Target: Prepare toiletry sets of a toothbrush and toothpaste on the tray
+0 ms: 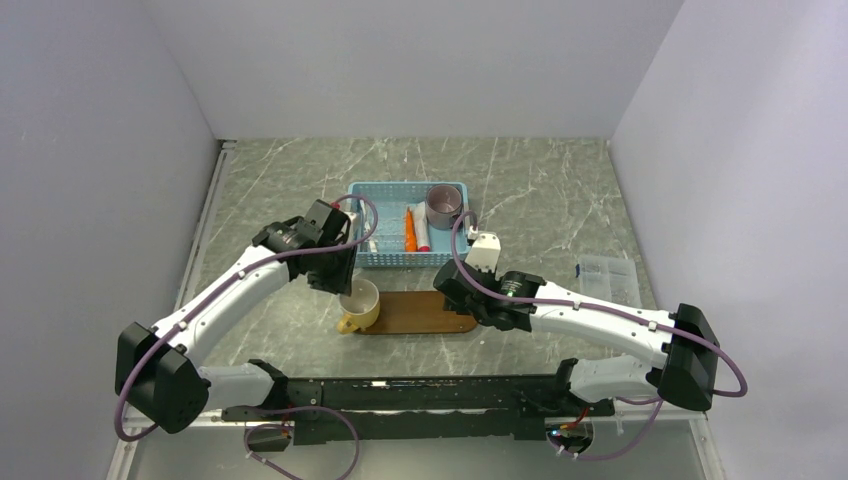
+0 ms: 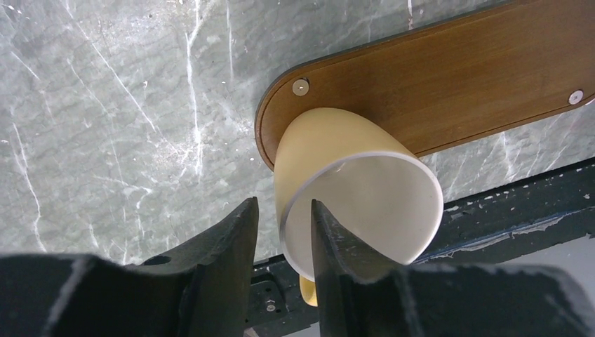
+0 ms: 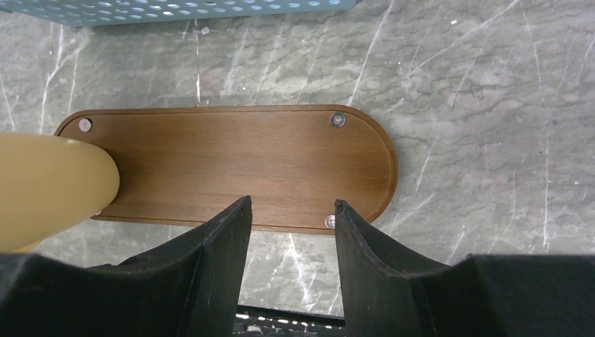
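The dark-brown tray [image 1: 425,312] lies in front of the light-blue basket [image 1: 395,190]. A yellow cup [image 1: 360,302] stands on the tray's left end. In the left wrist view my left gripper [image 2: 283,210] straddles the cup's rim [image 2: 351,210], one finger inside and one outside, with a gap showing at the outer finger. My right gripper [image 3: 292,207] is open and empty over the tray's near edge [image 3: 281,161], towards its right end. The orange toothpaste [image 1: 410,229] lies in the basket. A thin white toothbrush [image 1: 373,241] shows beside my left wrist, partly hidden.
A white and red tube [image 1: 423,235] lies next to the toothpaste. A grey-purple cup [image 1: 444,206] stands in the basket's right end. A clear plastic box [image 1: 608,274] sits at the right. The black rail [image 1: 420,395] runs along the near edge.
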`<state>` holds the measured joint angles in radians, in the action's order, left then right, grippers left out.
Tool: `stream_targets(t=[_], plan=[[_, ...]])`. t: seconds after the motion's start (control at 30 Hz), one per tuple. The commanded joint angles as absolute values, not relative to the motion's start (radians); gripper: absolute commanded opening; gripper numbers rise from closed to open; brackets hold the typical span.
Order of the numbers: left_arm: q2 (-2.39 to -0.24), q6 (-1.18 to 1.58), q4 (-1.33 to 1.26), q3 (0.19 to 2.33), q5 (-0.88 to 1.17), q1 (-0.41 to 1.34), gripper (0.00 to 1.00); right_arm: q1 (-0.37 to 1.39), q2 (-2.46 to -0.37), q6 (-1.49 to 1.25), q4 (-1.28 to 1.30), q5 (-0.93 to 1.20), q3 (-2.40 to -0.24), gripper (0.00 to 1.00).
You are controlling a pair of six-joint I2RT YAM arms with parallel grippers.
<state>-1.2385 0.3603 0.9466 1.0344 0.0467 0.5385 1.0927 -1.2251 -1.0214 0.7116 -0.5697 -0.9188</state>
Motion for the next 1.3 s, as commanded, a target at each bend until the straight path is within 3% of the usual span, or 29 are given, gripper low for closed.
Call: stream_targets(t=[0.0,0.33,0.63,0.8,1.07,1.27], plan=[[-1.211,0.355,0.929,1.093,0.04,0.544,0.41,1.083,-1.212,-0.997,0.707,-0.579,-0.948,0.5],[-1.13,0.337,0.947,1.188,-0.023,0.543,0.59,1.001,-1.274,-0.838,0.733,-0.517,-1.094,0.56],[-0.984,0.312,0.866,1.144,-0.09,0.543,0.68,0.88,-1.375,-0.621,0.687,-0.435,-1.247,0.64],[-0.913,0.29,0.846,1.087,-0.112,0.542,0.71,0.827,-1.487,-0.498,0.7,-0.414,-1.386,0.7],[-0.805,0.268,0.855,1.013,-0.144,0.542,0.87,0.743,-1.686,-0.363,0.6,-0.355,-1.512,0.85],[-0.714,0.231,0.815,0.926,-0.152,0.543,0.94,0.694,-1.841,-0.288,0.585,-0.312,-1.658,0.87]])
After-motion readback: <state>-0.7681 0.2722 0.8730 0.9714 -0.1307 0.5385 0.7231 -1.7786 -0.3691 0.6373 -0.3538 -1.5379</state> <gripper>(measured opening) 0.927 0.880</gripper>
